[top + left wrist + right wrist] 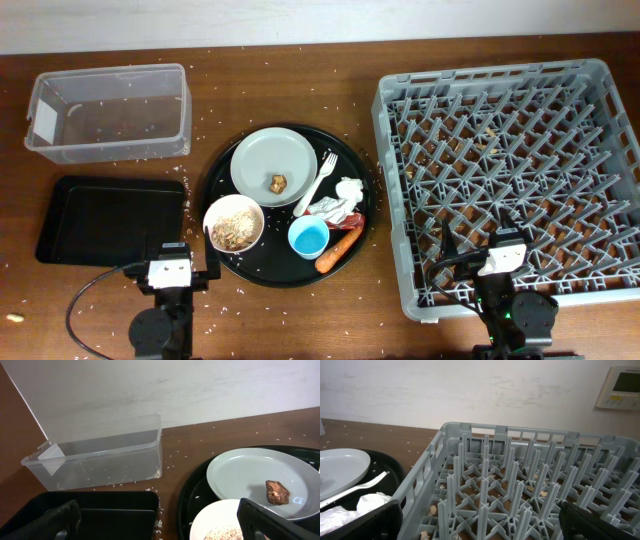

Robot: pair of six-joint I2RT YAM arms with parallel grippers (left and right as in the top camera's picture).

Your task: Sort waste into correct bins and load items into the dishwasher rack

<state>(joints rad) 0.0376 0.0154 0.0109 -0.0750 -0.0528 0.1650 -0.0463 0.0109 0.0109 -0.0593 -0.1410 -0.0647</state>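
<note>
A: Dishwasher rack [386,170]?
B: Fills the right end of the counter, nearly from far edge to front edge. Carries only crumbs [432,509] among the pegs.
A: Round black tray [270,262]?
B: Sits mid-counter, just left of the rack.
A: Clear tub [110,115] and black rectangular tray [110,220]?
B: Both along the left edge: tub toward the far-left corner, with rice grains [156,475] in and around it; rectangular tray toward the front-left corner.
A: Left gripper [157,506]?
B: Hangs by the front edge, between the rectangular tray and the round one. Fingers spread wide, gripping nothing.
A: Right gripper [480,510]?
B: Hangs by the front edge too, over the rack's front pegs. Fingers spread the same way, holding nothing.
A: Plate [262,160], bowl [213,207]?
B: Both on the round tray: plate on the far half, bowl front-left.
A: Cup [308,238], fork [317,180]?
B: Cup upright just right of the bowl. Fork slanted off the plate's right rim, tines toward the far edge.
A: Napkin [338,200], carrot [338,251], wrapper [352,219]?
B: Bunched on the tray's right side: napkin beside the fork, wrapper against it, carrot at the front-right rim beside the cup.
A: Oat scraps [234,228], brown chunk [277,182]?
B: Heaped in the bowl; lying on the plate.
</note>
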